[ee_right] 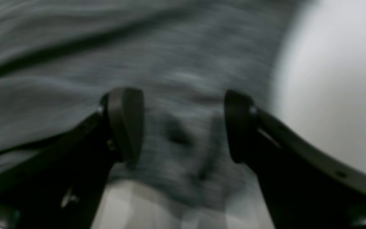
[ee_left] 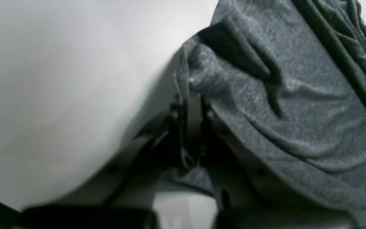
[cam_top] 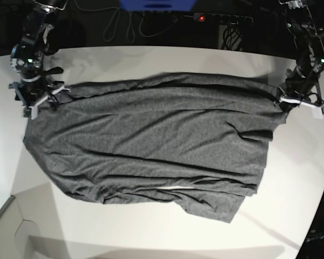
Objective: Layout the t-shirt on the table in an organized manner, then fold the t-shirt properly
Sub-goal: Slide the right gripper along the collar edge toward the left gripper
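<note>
the heathered dark grey knit t-shirt (cam_top: pixel 151 145) lies spread in soft long wrinkles across the smooth white table (cam_top: pixel 151 237), its near hem rumpled. at the far corners, the left gripper (ee_left: pixel 192 111) pinches a fabric edge; the right gripper (ee_right: pixel 183 125) gapes wide over cloth.

Heathered dk grey t-shirt (cam_top: pixel 151 140), plain; white table (cam_top: pixel 151 237).
</note>
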